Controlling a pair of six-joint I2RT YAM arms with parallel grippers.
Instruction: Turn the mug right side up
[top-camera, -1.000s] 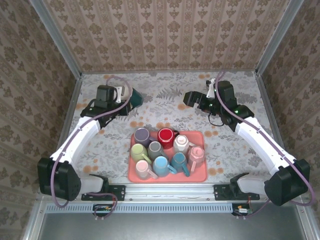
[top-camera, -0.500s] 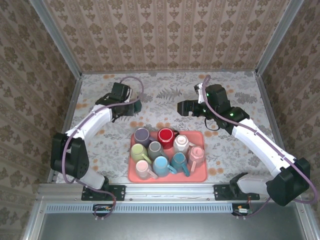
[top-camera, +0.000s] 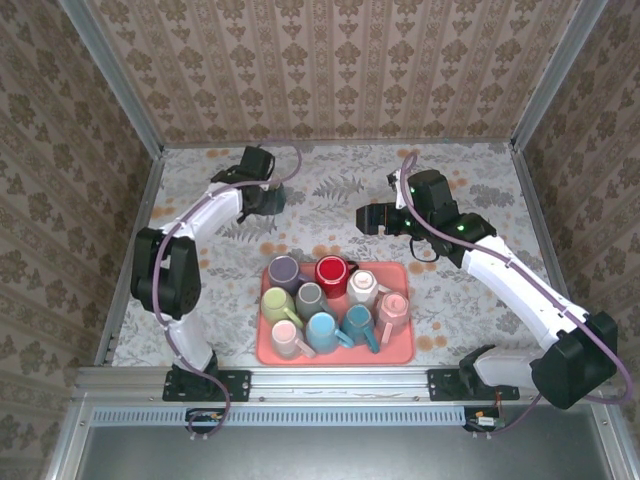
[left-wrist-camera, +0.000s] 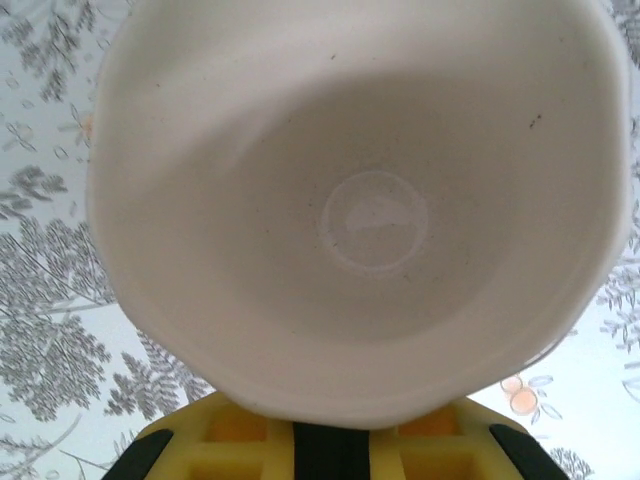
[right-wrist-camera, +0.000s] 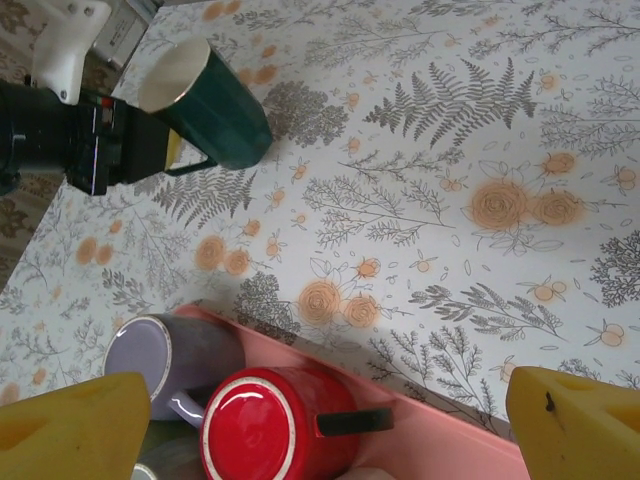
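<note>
Dark green outside and white inside, the mug (right-wrist-camera: 225, 120) is pinched by the left gripper (top-camera: 258, 192) on its handle side. In the left wrist view its open mouth faces straight back over the yellow left fingers (left-wrist-camera: 235, 455). In the right wrist view it leans with its rim raised and tipped away from its base, so I judge the turn largely done but not finished. It has yet to be brought fully upright, set on the floral table (right-wrist-camera: 480, 120) and let go. The right gripper (top-camera: 372, 217) hovers well apart from the mug, its fingers (right-wrist-camera: 70, 425) spread wide with nothing between them. Just below and between those fingers lie the pink tray (top-camera: 400, 355) and a red mug (right-wrist-camera: 250, 430) standing base-up. Several things are hard to settle. The mug's white inside hides exactly where the left pads meet the mug, so I cannot tell whether they grip the handle or the wall beside it. Whether the base already touches the table or hangs just above it is unclear, since only a shadow lies under it. From above, the mug is little more than a dark patch at the left fingertips. The red mug and tray are cut off at the lower edge of the right wrist view.
</note>
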